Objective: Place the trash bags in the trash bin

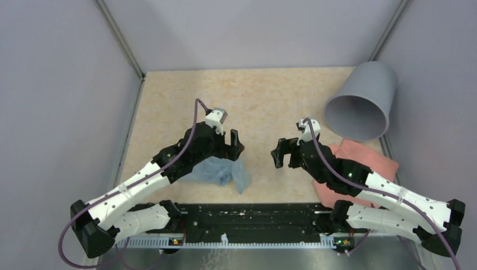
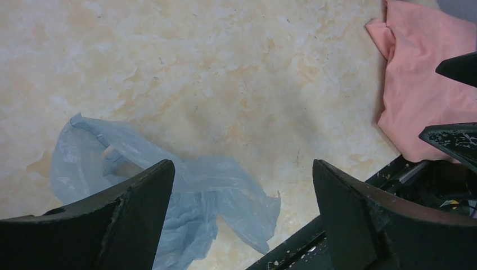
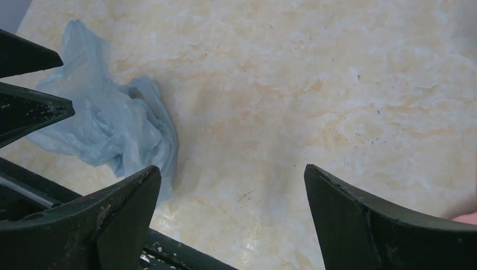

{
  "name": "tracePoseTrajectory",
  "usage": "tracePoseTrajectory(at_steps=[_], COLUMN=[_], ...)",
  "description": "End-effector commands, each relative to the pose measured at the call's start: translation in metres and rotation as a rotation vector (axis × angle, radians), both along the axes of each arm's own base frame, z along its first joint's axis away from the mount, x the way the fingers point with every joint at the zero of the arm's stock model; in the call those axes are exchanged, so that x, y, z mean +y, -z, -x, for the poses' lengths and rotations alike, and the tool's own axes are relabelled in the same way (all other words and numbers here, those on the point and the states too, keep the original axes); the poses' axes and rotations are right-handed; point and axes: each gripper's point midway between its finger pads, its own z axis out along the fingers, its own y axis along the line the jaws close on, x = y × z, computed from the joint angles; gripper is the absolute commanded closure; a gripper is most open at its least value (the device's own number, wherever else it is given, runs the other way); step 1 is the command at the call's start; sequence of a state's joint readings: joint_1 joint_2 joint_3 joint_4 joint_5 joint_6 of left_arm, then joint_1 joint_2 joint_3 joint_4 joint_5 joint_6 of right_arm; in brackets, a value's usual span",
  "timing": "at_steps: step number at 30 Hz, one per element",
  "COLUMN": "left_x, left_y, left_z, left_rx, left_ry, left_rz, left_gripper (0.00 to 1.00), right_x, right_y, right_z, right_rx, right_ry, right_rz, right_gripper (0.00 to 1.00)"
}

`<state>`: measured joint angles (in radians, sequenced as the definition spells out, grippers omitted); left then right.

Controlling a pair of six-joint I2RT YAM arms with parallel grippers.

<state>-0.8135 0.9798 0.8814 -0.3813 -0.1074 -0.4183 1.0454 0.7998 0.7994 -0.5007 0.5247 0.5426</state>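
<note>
Now my left gripper [image 1: 236, 144] and right gripper [image 1: 280, 151] both hang spread wide and empty, ready to take the trash bag [image 1: 218, 171] crumpled by the worktop's [image 1: 253, 95] near edge.

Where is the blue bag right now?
In the top view, the blue trash bag lies crumpled on the table beside the open left gripper, far from the grey trash bin.

Beige mottled table [image 1: 253, 95] with crumpled pale blue trash bag [image 1: 220, 171], salmon-pink cloth [image 1: 365, 159] and grey trash bin [image 1: 372, 84]
</note>
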Motion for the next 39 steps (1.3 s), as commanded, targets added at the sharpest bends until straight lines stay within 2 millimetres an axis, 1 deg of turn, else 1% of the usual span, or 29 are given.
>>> tracePoseTrajectory(at_steps=[1,4,7,12,16,18,20,24,29,31,34,35,39], left_x=[-0.001,0.002,0.002,0.001,-0.002,-0.004,-0.007,-0.015,-0.02,-0.023,-0.026,-0.027,-0.03], left_y=[-0.022,-0.022,-0.023,-0.027,-0.028,-0.028,-0.029,-0.032,-0.034,-0.035,-0.038,-0.039,-0.041], left_z=[-0.007,-0.008,-0.008,-0.005,-0.004,-0.003,-0.001,0.004,0.005,0.009,0.013,0.015,0.019], left_rx=[-0.05,-0.052,-0.055,-0.072,-0.07,-0.065,-0.063,-0.06,-0.057,-0.05,-0.045,-0.043,-0.03], left_ry=[-0.033,-0.04,-0.04,-0.016,0.006,0.018,0.036,0.083,0.108,0.137,0.16,0.167,0.195], left_rz=[0.054,0.037,0.032,0.047,0.043,0.044,0.052,0.073,0.078,0.09,0.104,0.108,0.12], left_gripper=[0.02,0.02,0.02,0.02,0.01,0.02,0.02,0.02,0.02,0.02,0.02,0.02,0.02], right_x=[0.016,0.017,0.014,0.005,-0.008,-0.018,-0.033,-0.065,-0.098,-0.113,-0.136,-0.148,-0.166], right_y=[-0.014,-0.012,-0.009,-0.006,-0.005,-0.003,-0.001,0.005,-0.005,-0.01,-0.005,-0.003,-0.001], right_z=[-0.002,-0.002,-0.005,-0.014,-0.025,-0.034,-0.046,-0.07,-0.089,-0.1,-0.122,-0.131,-0.16], right_rx=[-0.021,-0.016,-0.015,-0.016,-0.03,-0.039,-0.03,-0.021,-0.158,-0.207,-0.213,-0.212,-0.234], right_ry=[-0.035,-0.034,-0.005,0.086,0.206,0.281,0.374,0.553,0.719,0.782,0.845,0.868,0.886], right_rz=[-0.052,-0.049,-0.039,-0.037,-0.03,-0.01,-0.006,-0.064,-0.116,-0.116,-0.101,-0.102,-0.071], right_gripper=[0.01,0.01,0.01,0.01,0.01,0.01,0.01,0.02,0.06,0.07,0.07,0.07,0.07])
